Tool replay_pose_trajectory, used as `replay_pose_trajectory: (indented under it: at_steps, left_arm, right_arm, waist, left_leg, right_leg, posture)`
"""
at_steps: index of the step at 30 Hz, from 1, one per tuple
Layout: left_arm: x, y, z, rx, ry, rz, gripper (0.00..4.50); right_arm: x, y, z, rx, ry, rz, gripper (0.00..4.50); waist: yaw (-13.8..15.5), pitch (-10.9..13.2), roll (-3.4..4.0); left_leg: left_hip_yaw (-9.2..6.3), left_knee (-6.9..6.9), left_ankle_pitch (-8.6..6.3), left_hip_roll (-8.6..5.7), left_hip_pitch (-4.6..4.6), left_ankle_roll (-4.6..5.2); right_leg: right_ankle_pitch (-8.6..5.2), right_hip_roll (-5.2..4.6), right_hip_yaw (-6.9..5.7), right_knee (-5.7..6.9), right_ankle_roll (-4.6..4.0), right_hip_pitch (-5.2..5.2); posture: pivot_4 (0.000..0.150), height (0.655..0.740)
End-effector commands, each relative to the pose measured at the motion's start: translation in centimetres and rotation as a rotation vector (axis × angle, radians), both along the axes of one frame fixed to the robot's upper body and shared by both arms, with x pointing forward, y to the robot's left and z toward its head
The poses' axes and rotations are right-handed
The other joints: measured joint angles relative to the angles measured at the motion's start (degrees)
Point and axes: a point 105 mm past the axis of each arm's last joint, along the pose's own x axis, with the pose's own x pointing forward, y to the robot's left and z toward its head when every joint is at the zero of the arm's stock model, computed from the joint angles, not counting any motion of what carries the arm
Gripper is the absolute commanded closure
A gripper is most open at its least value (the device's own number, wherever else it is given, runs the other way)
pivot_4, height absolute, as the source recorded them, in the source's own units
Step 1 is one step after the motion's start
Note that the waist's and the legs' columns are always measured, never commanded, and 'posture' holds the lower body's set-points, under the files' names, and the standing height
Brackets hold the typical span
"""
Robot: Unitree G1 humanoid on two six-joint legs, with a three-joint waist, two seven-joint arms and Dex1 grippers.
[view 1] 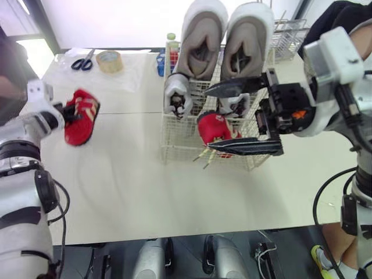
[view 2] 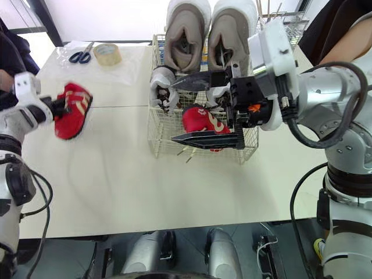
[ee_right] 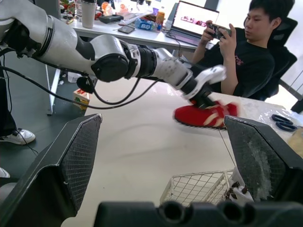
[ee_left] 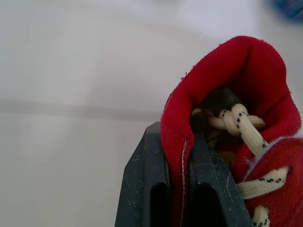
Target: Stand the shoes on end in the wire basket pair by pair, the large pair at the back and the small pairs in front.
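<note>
**Head camera.** The left gripper is clamping one red shoe by the side of its opening over the left part of the table, well apart from the wire basket. Whether the sole is touching the table cannot be told. The large beige pair is standing on end at the back of the basket. Two small white shoes are standing just in front of that pair. The second red shoe is sitting in the basket's front right part. The right gripper is hovering over that same part, fingers spread wide and holding nothing. Scissors and a tape roll are lying near the table's far left corner.

**Left wrist camera.** Both fingers are pressing together on the side of the red shoe's collar, one inside the opening and one outside. A cream lace is showing just beside them.

**Right wrist camera.** The two fingers are standing far apart with nothing between them. Beyond them, the left arm is holding the red shoe low over the table, and a corner of the wire basket is showing below. A person is sitting behind the table, beside a laptop.
</note>
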Motion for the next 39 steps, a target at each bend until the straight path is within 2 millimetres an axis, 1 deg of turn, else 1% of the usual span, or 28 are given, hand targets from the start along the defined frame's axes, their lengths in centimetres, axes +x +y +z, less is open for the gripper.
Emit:
replay_pose_trajectory:
  at_steps: [1,2,4,6,8,10,12,14,16,20,23,26,29,33,36,39]
  left_arm:
    - [-2.3,-3.6,7.9,-0.001,-0.384,-0.115,4.45]
    - [-3.6,-5.2,9.5,0.001,-0.490,-0.134,4.45]
    - [-5.8,-7.4,11.5,-0.043,-0.631,-0.149,4.45]
    - [-7.0,-8.8,12.2,-0.108,-0.686,-0.155,4.45]
    - [-8.5,-11.2,13.1,-0.120,-0.779,-0.152,4.45]
    - [-9.3,-12.8,13.4,-0.169,-0.821,-0.129,4.45]
    - [-10.1,-14.8,13.1,-0.190,-0.835,-0.128,4.45]
    - [-10.7,-16.0,12.7,-0.178,-0.854,-0.110,4.45]
    - [-10.8,-16.4,12.3,-0.167,-0.860,-0.088,4.45]
    - [-11.8,-18.0,10.9,-0.102,-0.898,-0.093,4.45]
    - [-11.7,-18.6,9.4,-0.084,-0.906,-0.081,4.45]
    - [-11.8,-19.4,8.4,-0.101,-0.919,-0.085,4.45]
    - [-11.8,-20.8,7.1,-0.111,-0.925,-0.128,4.45]
    - [-11.4,-22.1,5.6,-0.124,-0.917,-0.198,4.45]
    - [-11.3,-23.2,4.6,-0.103,-0.920,-0.239,4.45]
    - [-11.3,-23.8,3.7,-0.069,-0.927,-0.261,4.45]
  right_arm:
    - [-0.1,-1.1,0.9,0.040,-0.017,-0.044,0.00]
    - [0.1,-1.6,0.8,0.049,-0.001,-0.074,0.00]
    - [0.4,-2.6,0.6,0.070,0.029,-0.126,0.00]
    - [0.6,-3.2,0.5,0.088,0.049,-0.161,0.00]
    - [1.0,-4.0,0.2,0.103,0.066,-0.219,0.00]
    - [1.3,-4.6,0.1,0.112,0.079,-0.261,0.00]
    - [1.3,-4.9,-0.3,0.104,0.091,-0.284,0.00]
    - [1.5,-5.0,-0.5,0.094,0.098,-0.296,0.00]
    - [1.7,-4.9,-0.6,0.101,0.110,-0.293,0.00]
    - [2.0,-5.0,-1.1,0.077,0.118,-0.288,0.00]
    - [2.6,-4.3,-1.0,0.067,0.101,-0.286,0.00]
    - [2.6,-4.0,-0.4,0.059,0.088,-0.267,0.00]
    - [2.7,-4.3,-0.6,0.036,0.077,-0.279,0.00]
    - [2.9,-4.4,-0.4,0.034,0.058,-0.299,0.00]
    - [2.8,-4.5,-0.2,0.040,0.051,-0.307,0.00]
    - [2.8,-4.5,-0.2,0.048,0.050,-0.312,0.00]
  waist:
    - [-0.17,-0.01,-0.01]
    - [-0.18,-0.01,-0.02]
    - [-0.12,-0.02,-0.02]
    - [-0.11,-0.01,-0.04]
    - [-0.10,-0.01,-0.04]
    - [-0.08,-0.01,-0.04]
    - [-0.07,-0.01,-0.03]
    - [-0.07,-0.01,-0.02]
    - [-0.10,-0.01,-0.02]
    - [-0.08,-0.01,-0.02]
    - [-0.03,-0.01,-0.02]
    - [0.11,-0.01,-0.02]
    - [0.09,-0.01,-0.02]
    - [0.00,-0.01,-0.02]
    - [-0.01,-0.01,-0.01]
    - [0.05,-0.02,-0.01]
  left_leg:
    - [0.01,0.02,-0.01,-0.04,0.01,0.03]
    - [0.04,0.02,-0.02,-0.05,0.03,0.04]
    - [0.01,0.01,-0.05,-0.08,0.11,0.09]
    - [0.00,0.01,-0.05,-0.08,0.11,0.09]
    - [-0.01,0.01,-0.02,-0.07,0.15,0.06]
    - [-0.01,0.00,0.00,-0.06,0.29,0.03]
    - [-0.01,0.00,-0.01,-0.05,0.48,0.04]
    - [0.00,-0.02,-0.01,-0.06,0.65,0.05]
    - [0.00,-0.02,-0.02,-0.05,0.69,0.05]
    - [-0.01,-0.03,-0.02,-0.02,0.72,0.05]
    - [0.00,-0.02,-0.02,-0.02,0.72,0.07]
    - [-0.01,-0.01,-0.05,-0.04,0.72,0.12]
    - [-0.03,-0.01,-0.23,-0.04,0.71,0.41]
    - [-0.01,-0.01,-0.25,-0.03,0.71,0.44]
    - [-0.02,-0.01,-0.25,-0.02,0.71,0.46]
    - [-0.03,-0.01,-0.27,-0.03,0.71,0.49]
  right_leg:
    - [0.00,-0.04,0.01,0.02,0.00,0.03]
    - [0.01,-0.07,0.02,0.00,0.01,0.04]
    - [0.01,-0.12,0.00,-0.06,0.03,0.17]
    - [0.02,-0.11,-0.02,-0.08,0.04,0.19]
    - [0.02,-0.09,-0.02,-0.04,0.06,0.20]
    - [0.02,-0.09,-0.02,-0.10,0.06,0.31]
    - [0.02,-0.08,-0.01,-0.10,0.06,0.48]
    - [0.02,-0.07,0.02,-0.10,0.05,0.63]
    - [0.02,-0.05,0.02,-0.08,0.05,0.65]
    - [0.02,0.00,0.03,-0.07,0.03,0.65]
    - [0.02,0.00,0.04,-0.09,0.03,0.65]
    - [0.02,-0.02,0.04,-0.10,0.02,0.66]
    - [0.02,-0.04,0.03,-0.15,0.01,0.68]
    - [0.02,-0.05,0.03,-0.17,0.01,0.68]
    - [0.02,-0.05,0.01,-0.17,0.01,0.68]
    - [0.02,-0.07,0.01,-0.17,0.00,0.68]
  posture:
    - [0.150,0.7400]
    - [0.150,0.7400]
    - [0.150,0.7400]
    - [0.150,0.7400]
    - [0.150,0.7400]
    - [0.150,0.7400]
    - [0.150,0.7400]
    - [0.150,0.7400]
    - [0.150,0.7400]
    - [0.150,0.7400]
    - [0.150,0.7400]
    - [0.150,0.7400]
    - [0.150,0.7400]
    - [0.150,0.7400]
    - [0.150,0.7400]
    - [0.150,0.7400]
